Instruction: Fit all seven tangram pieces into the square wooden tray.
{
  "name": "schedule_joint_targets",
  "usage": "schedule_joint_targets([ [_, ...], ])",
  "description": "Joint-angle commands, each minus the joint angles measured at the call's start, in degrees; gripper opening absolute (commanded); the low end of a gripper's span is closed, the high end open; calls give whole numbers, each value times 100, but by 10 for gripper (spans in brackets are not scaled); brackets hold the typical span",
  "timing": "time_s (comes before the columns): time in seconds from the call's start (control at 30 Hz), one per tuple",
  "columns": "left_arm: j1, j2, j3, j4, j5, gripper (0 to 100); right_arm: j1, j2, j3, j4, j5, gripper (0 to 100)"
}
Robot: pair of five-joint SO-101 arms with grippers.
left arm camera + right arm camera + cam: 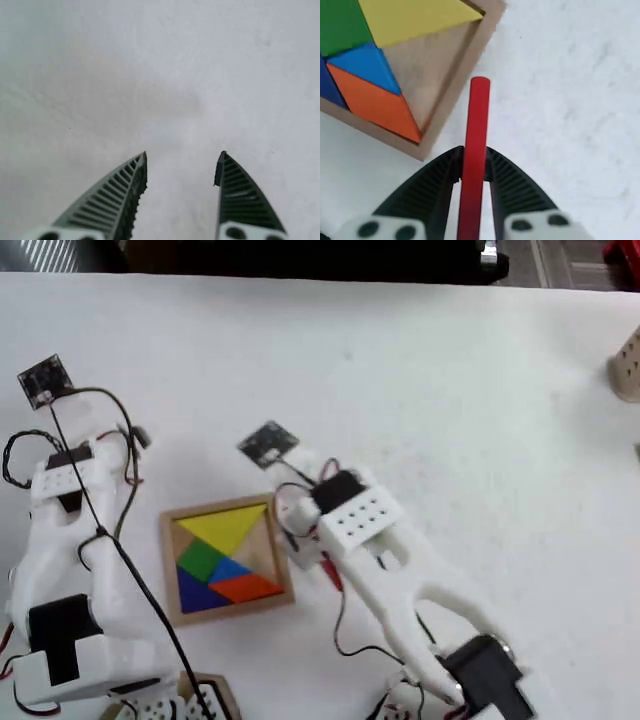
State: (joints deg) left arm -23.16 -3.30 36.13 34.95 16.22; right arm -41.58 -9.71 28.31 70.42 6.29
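While the red piece (475, 130) sits edge-on, clamped between the right jaws just beside the wooden tray (168, 565), a yellow piece (228, 525) and an orange piece (248, 588) lie inside. The left jaws gape, holding nothing, above the worktop (160, 65).

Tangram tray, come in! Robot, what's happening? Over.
Right gripper shut on red piece, beside the tray. Left gripper open over the table. Tray part-filled, triangular gap facing red piece. Nothing blocking.

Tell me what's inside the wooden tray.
A yellow triangle, green piece, blue triangle, dark blue piece and orange piece; a bare triangular gap shows. The floor beneath them is only partly covered.
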Motion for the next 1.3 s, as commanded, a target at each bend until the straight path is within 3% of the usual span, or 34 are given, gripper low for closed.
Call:
schedule_joint_targets([
  [0.0, 75, -13, -79, -132, 26, 229, -233, 593, -633, -470, -554, 18],
  [0.4, 75, -13, -97, -132, 26, 229, -514, 1455, -730, -1499, -923, 27],
  [0.7, 75, -13, -97, -132, 26, 229, -725, 1393, -756, -1270, -897, 304],
  [1.03, 75, -13, -97, -141, 26, 229, -708, -57, -1169, 224, 176, 232],
  [1.27, 75, -13, -97, -141, 26, 229, -470, -1552, -527, 347, 457, 230],
])
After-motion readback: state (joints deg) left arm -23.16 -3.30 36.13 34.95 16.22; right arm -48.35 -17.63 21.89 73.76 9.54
